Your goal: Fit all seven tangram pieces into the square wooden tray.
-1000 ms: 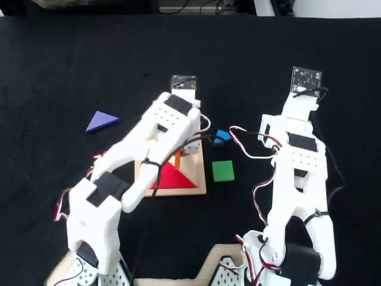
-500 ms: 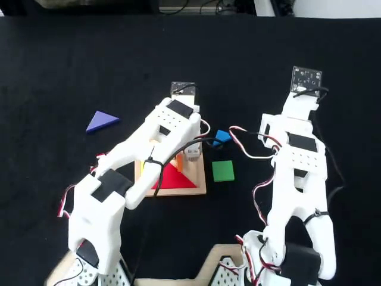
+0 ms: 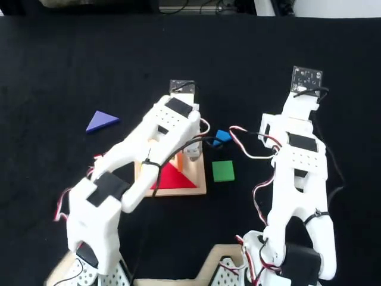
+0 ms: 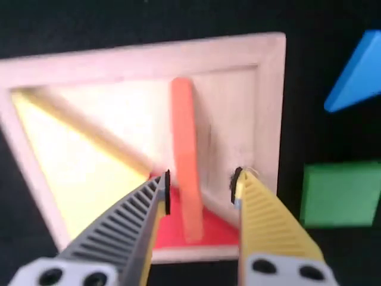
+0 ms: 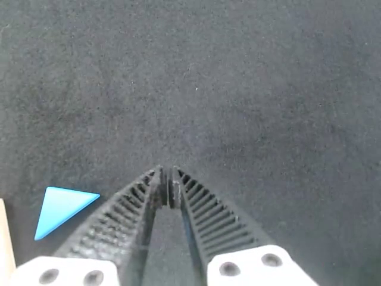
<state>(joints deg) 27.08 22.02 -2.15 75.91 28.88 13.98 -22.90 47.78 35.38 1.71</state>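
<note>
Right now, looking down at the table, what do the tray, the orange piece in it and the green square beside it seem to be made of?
The tray looks like pale, unpainted wood: light tan, matte, with a raised rim. The orange piece and the green square look like painted wood, possibly plastic: flat even colour, thick edges, little shine. The look leaves open which.

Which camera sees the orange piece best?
The left wrist view: the orange piece sits in the tray, whole, inside the open left gripper. The high view catches a sliver by the arm; the right wrist view faces black cloth.
</note>
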